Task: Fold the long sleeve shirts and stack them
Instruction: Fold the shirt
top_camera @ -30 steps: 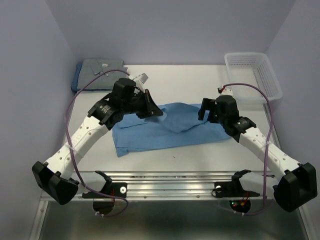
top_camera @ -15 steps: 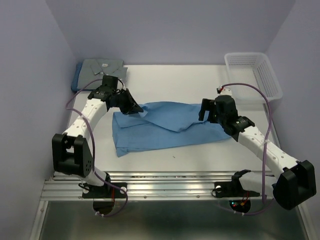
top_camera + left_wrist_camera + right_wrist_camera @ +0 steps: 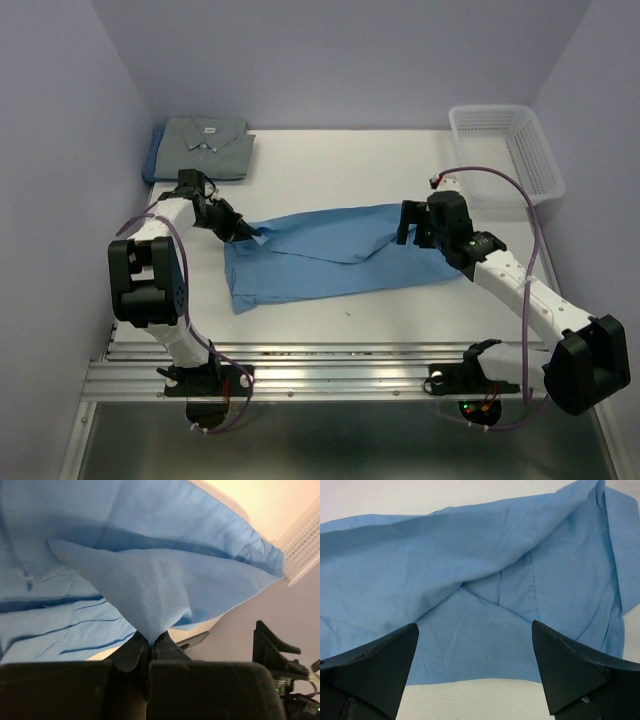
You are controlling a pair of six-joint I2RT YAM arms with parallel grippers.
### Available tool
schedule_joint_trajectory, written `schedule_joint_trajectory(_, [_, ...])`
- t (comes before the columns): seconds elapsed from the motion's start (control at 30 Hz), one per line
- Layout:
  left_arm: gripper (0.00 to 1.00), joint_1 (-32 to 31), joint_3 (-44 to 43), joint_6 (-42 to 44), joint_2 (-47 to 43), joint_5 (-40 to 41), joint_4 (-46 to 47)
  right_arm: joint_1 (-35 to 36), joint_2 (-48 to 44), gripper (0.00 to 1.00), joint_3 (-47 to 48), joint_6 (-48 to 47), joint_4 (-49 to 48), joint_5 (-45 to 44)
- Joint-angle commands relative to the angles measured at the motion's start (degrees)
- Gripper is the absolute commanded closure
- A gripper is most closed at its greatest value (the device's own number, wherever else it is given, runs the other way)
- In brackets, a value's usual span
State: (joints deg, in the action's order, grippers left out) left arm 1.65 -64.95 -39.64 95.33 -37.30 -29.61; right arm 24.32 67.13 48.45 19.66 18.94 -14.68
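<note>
My left gripper (image 3: pixel 149 642) is pinched tight on a corner of the light blue shirt (image 3: pixel 330 250), which drapes limp and light ahead of its fingers. My right gripper (image 3: pixel 474 626) hovers spread wide, the shirt's other end just beneath it. I'd pinch a hem there, since thin cloth likely sags and slips.

no readable text, label (image 3: pixel 209 128) on grey shirt (image 3: pixel 222 152) too small

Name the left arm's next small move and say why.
Probably lower and let go. The left gripper pinches a flap of the light blue shirt, held up at the shirt's left end. The right gripper hangs open over the other end.
</note>
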Motion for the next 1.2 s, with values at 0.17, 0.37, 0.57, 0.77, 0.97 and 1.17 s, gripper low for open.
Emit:
schedule_joint_trajectory(0.17, [1.0, 1.2, -1.3, -10.4, -7.4, -2.2, -3.9, -0.1, 1.4, 0.0, 0.4, -2.7, -3.8, 8.1])
schedule_joint_trajectory(0.37, [1.0, 1.1, 2.5, -15.3, -15.0, -1.6, -3.9, -0.1, 12.4, 0.0, 5.7, 7.4, -4.0, 2.7])
schedule_joint_trajectory(0.57, [1.0, 0.6, 4.8, -14.1, -13.6, -2.7, -3.0, -0.7, 24.0, 0.0, 12.8, 14.5, -6.3, -8.4])
schedule_joint_trajectory(0.77, [1.0, 0.6, 5.3, -12.6, -11.1, -3.2, -1.7, -3.4, 32.3, 0.0, 19.4, 16.1, -5.8, -12.7])
schedule_joint_trajectory(0.97, [1.0, 0.7, 6.1, -11.4, -8.4, -3.7, -1.0, -5.9, 36.2, 0.0, 22.2, 12.7, -6.5, -10.1])
schedule_joint_trajectory(1.17, [1.0, 2.1, 5.9, -9.1, -5.6, -4.9, -4.0, -6.5, 41.2, 0.0, 27.7, 2.6, -8.7, -5.5])
